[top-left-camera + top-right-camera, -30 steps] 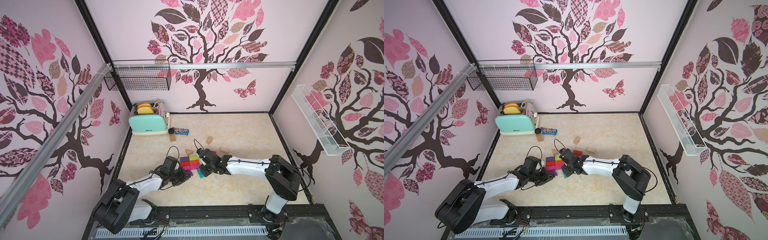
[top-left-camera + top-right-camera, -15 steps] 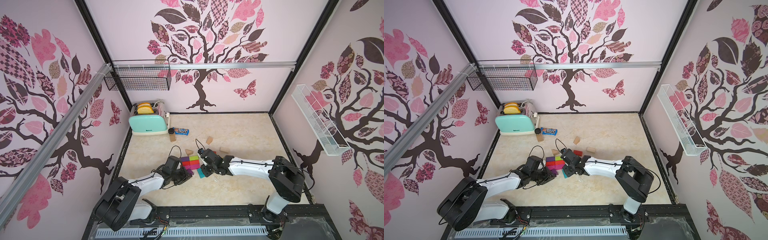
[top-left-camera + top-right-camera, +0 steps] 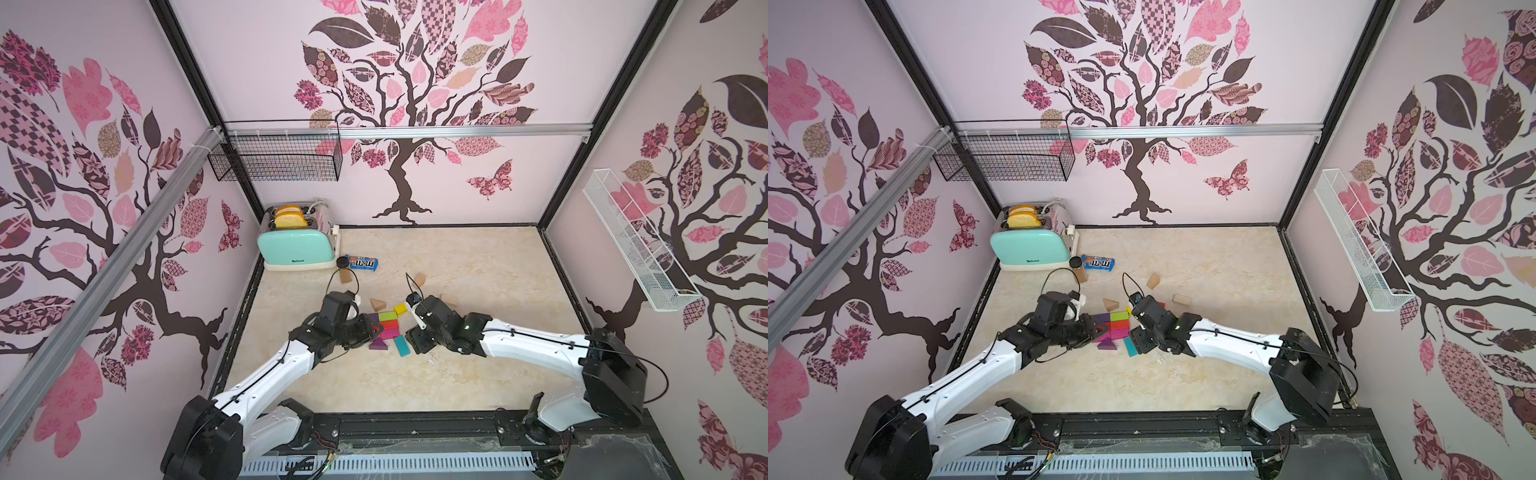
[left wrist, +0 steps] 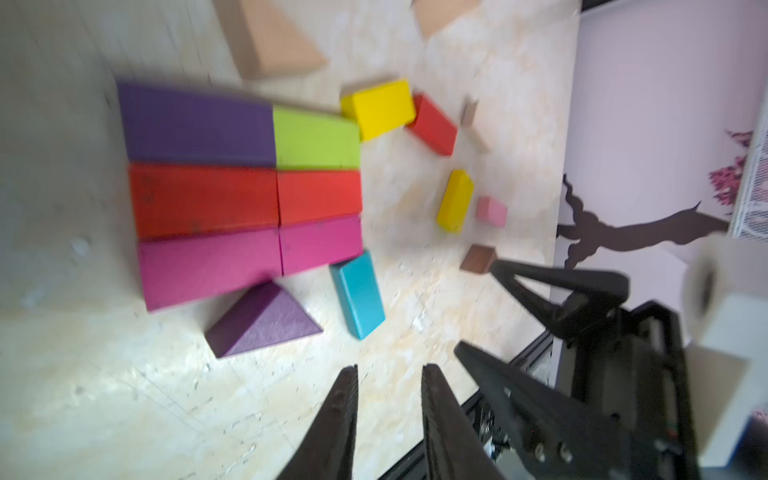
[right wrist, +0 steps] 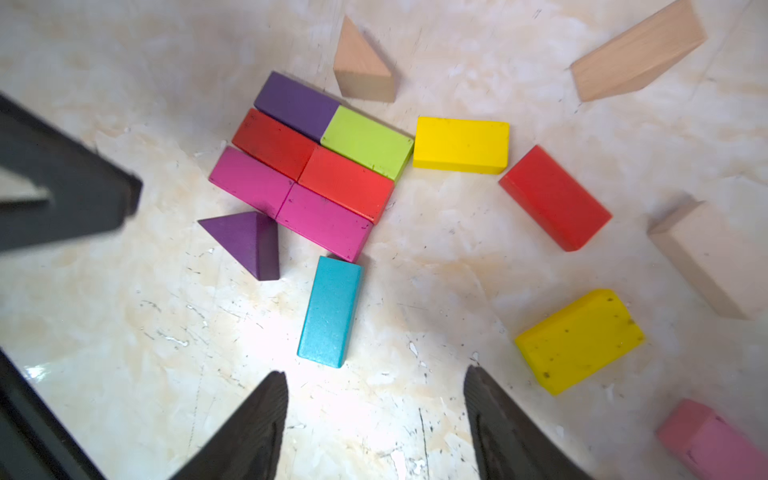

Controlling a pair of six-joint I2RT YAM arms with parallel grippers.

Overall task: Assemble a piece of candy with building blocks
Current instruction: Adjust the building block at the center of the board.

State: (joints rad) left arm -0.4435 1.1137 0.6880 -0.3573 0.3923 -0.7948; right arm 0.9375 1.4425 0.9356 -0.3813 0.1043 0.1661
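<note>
Both top views are bright and sharp, the light soft and even, with only faint shadows on the surface point(image 3: 478, 266). Left wrist view is blurred throughout, the building blocks point(image 4: 249, 187) soft-edged. Right wrist view is crisper, with short soft shadows beside the blocks and a white glare patch on the surface beside the teal block point(image 5: 330, 311). The right tool point(image 5: 374, 372) is dark and slightly soft.

The pink wooden block point(image 5: 702, 436) is cut off by the picture's edge, and the tan wooden triangle point(image 4: 272, 41) is blurred.
</note>
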